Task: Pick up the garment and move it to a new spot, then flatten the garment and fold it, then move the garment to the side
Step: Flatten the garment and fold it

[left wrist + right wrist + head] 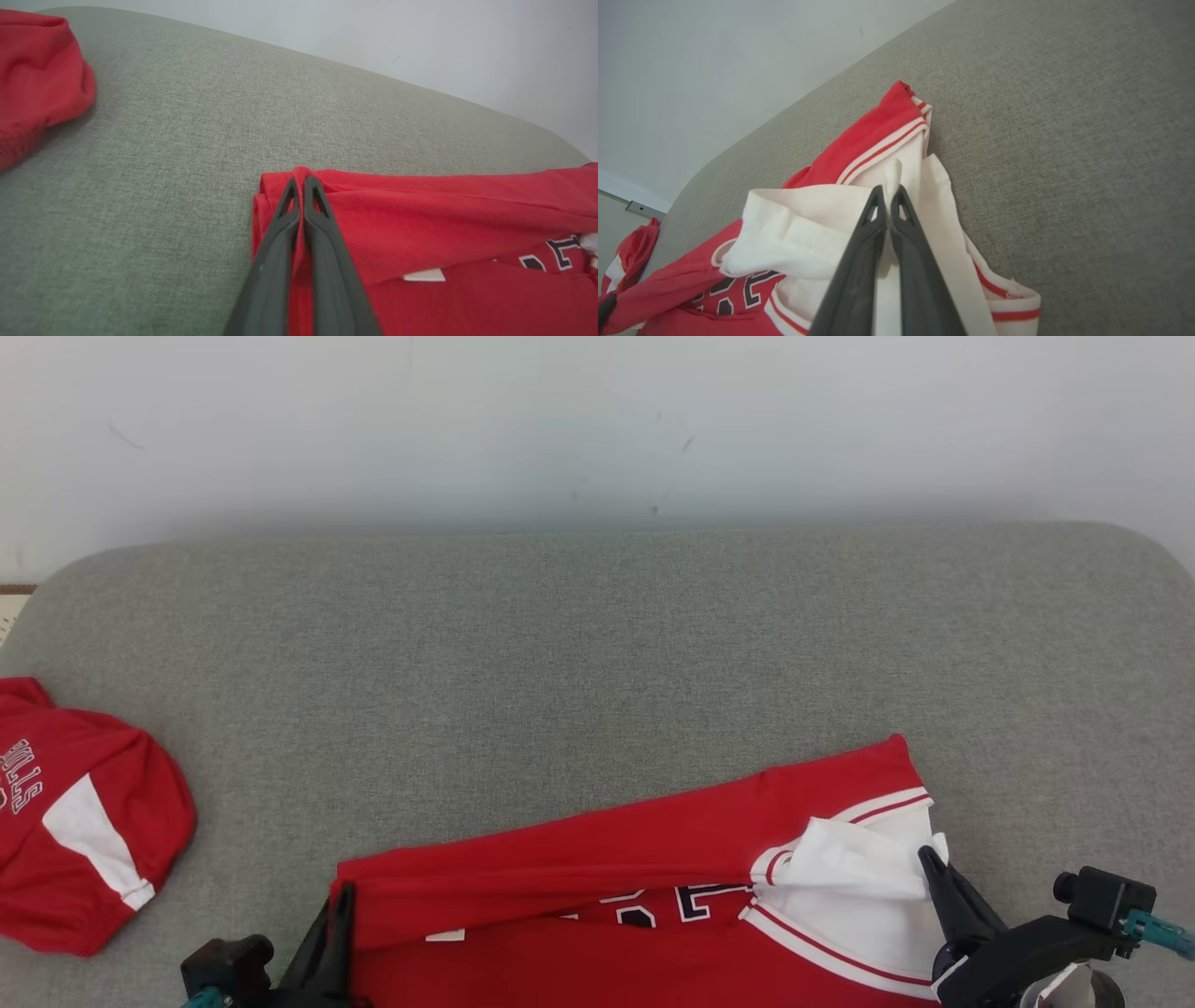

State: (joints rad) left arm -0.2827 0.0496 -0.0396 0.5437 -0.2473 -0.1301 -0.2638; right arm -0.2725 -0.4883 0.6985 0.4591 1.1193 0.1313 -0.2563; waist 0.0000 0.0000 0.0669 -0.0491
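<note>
Starting at the left edge of the grey padded surface (pixel 597 644), a second red jersey (pixel 84 821) is bunched up, well apart from everything else and not being touched.

Next along, the left gripper (pixel 301 179) is clamped fully closed on the left end of the garment (pixel 653 840). A little ridge of red cloth is pinched between its 2 dark fingers, right at the corner of the folded-over band.

The garment itself is laid along the near edge, from left of the middle out toward the right. A long red flap is doubled over the lettered front, and the flap's far edge climbs slightly to the right.

At the right end, the right gripper (pixel 888 191) is closed just as tight on a peak of white fabric near the striped trim. Whether 1 layer or several are caught in that pinch can't really be told.

The reason for the 2 end grips is probably this: with both ends of the flap held at once, the cloth between them can be pulled straight and a clean fold line laid down.

Pose-wise, both arms are brought in low from the near edge, with the fingers pointed toward the far edge and angled shallow to the surface. The right one is leaned inward a bit.
</note>
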